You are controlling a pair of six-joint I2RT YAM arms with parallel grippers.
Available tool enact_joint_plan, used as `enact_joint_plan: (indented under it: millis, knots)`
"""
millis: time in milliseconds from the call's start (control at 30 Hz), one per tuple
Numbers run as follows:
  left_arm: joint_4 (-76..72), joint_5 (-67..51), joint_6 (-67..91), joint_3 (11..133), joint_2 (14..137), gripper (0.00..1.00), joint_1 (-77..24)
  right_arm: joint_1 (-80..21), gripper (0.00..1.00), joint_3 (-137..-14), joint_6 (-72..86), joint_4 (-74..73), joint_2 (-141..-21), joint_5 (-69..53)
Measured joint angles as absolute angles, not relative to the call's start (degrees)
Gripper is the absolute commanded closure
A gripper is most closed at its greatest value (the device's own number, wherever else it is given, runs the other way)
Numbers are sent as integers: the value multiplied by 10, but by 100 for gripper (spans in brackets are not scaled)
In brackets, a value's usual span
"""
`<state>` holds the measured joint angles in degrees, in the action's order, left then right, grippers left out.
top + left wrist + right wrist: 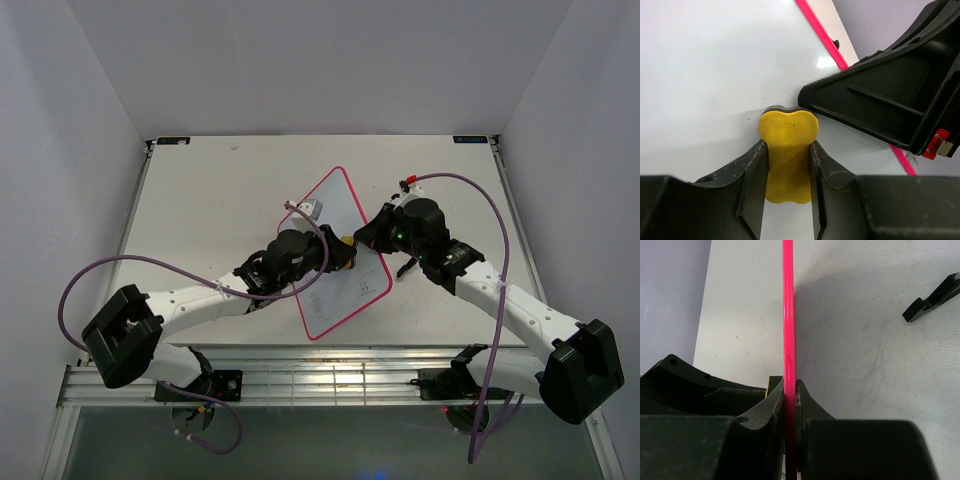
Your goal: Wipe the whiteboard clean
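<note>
Left wrist view: the left tool [786,146] is clamped on the yellow eraser [788,127], which is pressed to the whiteboard [705,75]. The right tool [790,390] pinches its pink frame [787,300]. The step looks like wiping, and the next move calls for strokes toward the faint marks [347,291]. Glossy white, the board sits slantwise at the middle of the desk [200,190].

Two arms, same build.
- White-shelled left arm [190,300]: rounded white link covers, bulky black joint housings, and a black base block.
- White-shelled right arm [520,310]: likewise.
- Thin purple left cable [110,259]: hangs off the left arm in a loose loop.
- Thin purple right cable [505,250]: runs to a small red connector [410,182].
- Matte black left claw [787,150]: moulded fingers with scuffed edges.
- Matte black right claw [789,387]: one small round hole [742,418] in a finger.
</note>
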<state>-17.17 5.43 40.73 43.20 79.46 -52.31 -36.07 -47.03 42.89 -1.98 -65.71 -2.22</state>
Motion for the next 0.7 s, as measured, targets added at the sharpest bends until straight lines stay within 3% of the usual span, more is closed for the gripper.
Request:
enact_joint_plan:
  millis: [233,467,700]
  knots:
    - [-203,67,399,411,785,100,-538,-361,92,-470,429,-21,-656,-23]
    - [-208,84,384,374,745,100,-615,-361,92,-470,424,-22,-656,-28]
    - [-218,55,387,334,745,100,-526,-361,92,-470,425,-17,-656,-44]
